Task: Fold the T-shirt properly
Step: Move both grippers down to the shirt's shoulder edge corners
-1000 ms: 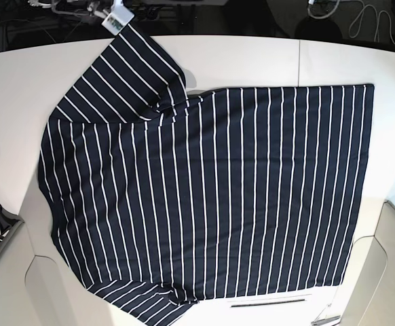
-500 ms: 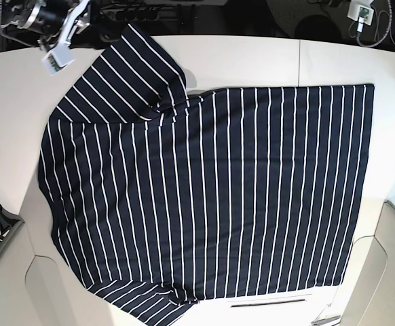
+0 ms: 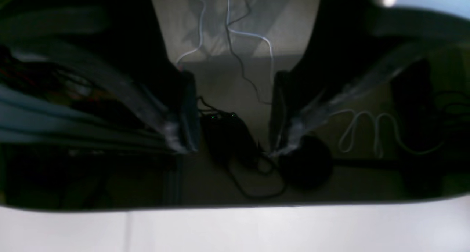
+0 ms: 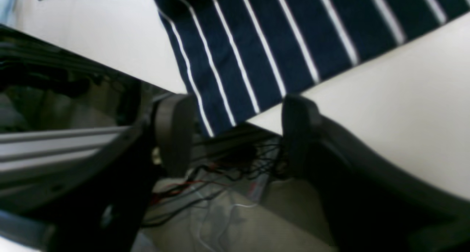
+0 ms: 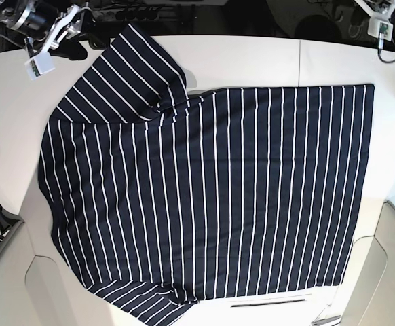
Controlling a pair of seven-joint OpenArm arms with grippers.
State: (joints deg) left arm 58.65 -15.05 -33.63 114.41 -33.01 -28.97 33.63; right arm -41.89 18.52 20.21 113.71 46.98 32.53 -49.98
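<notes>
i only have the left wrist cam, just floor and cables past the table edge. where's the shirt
Observer: The T-shirt lies spread flat on the white table, nearly covering it, seen in the base view.
Operator: any arm on it
Observer: No. The right gripper hangs at the far table edge beside one sleeve, apart from the cloth.
Operator: is that one open
Observer: Yes. In the right wrist view its fingers stand wide apart, with the sleeve's corner in line between them but not pinched.
Operator: and my arm
Observer: The left gripper is off past the opposite far corner, clear of the hem.
</notes>
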